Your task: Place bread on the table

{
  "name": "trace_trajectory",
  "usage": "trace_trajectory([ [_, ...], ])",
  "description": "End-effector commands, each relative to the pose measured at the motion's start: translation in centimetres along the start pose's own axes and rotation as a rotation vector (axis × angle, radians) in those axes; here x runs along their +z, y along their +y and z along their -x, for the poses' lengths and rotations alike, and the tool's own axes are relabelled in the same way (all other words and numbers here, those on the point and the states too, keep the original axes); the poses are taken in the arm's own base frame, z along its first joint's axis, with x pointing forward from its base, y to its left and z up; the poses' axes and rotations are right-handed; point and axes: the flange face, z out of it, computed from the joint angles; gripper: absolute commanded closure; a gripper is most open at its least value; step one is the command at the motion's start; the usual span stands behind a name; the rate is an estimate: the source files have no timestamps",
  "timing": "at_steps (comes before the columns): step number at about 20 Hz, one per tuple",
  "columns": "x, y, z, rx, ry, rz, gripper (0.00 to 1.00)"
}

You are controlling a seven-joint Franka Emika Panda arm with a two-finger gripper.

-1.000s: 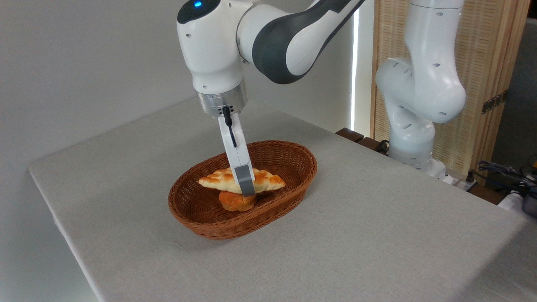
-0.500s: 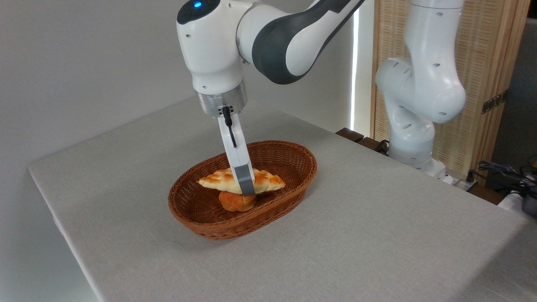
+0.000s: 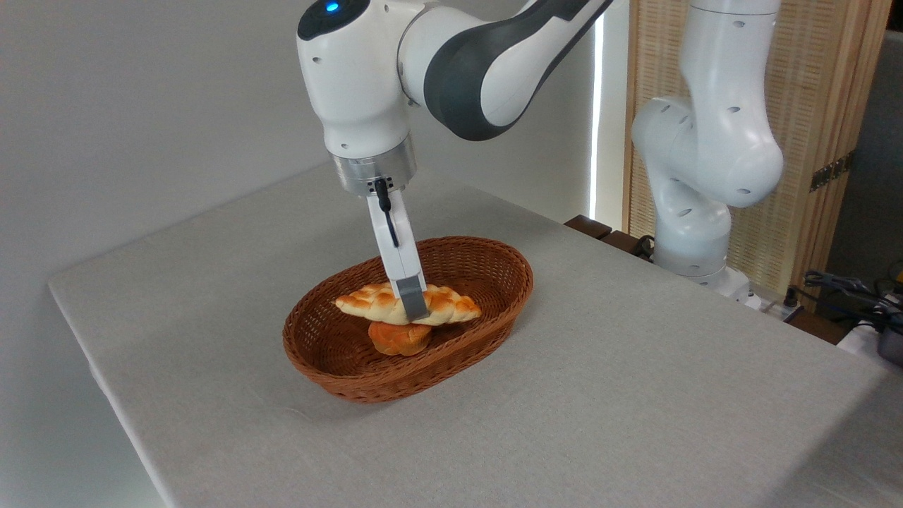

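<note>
Bread (image 3: pixel 367 302) sits inside the wicker basket (image 3: pixel 487 271), above the small orange bun (image 3: pixel 398 339), near the middle of the grey table (image 3: pixel 635 395). The gripper (image 3: pixel 416 310) comes down from 12 o'clock and is clamped across the loaf's middle.

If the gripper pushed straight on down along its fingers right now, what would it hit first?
Most likely the small orange bun lying right under the bread that the gripper is clamped on, then the basket floor. Depth is hard to judge from this view.
</note>
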Motion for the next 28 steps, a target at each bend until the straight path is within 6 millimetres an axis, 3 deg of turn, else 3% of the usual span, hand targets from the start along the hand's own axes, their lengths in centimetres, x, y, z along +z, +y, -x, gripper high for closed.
trace_trajectory([
  [1,-2.0,0.3,1.0,-0.029,0.002,0.032,0.52],
  [7,-3.9,0.3,1.2,-0.078,0.021,0.002,0.52],
  [14,-8.7,-1.9,9.4,-0.371,0.127,-0.022,0.52],
  [16,-8.4,-2.5,11.3,-0.422,0.121,-0.014,0.51],
  [17,-8.0,-2.9,12.5,-0.453,0.119,-0.006,0.42],
  [19,-7.5,-3.7,15.4,-0.497,0.09,-0.01,0.38],
  [21,-6.0,-4.5,16.4,-0.519,0.068,0.013,0.28],
  [23,-4.7,-5.3,16.3,-0.535,0.044,0.028,0.0],
  [26,-2.9,-6.1,15.9,-0.533,0.013,0.055,0.0],
  [28,-2.8,-6.1,15.9,-0.532,0.009,0.057,0.0],
])
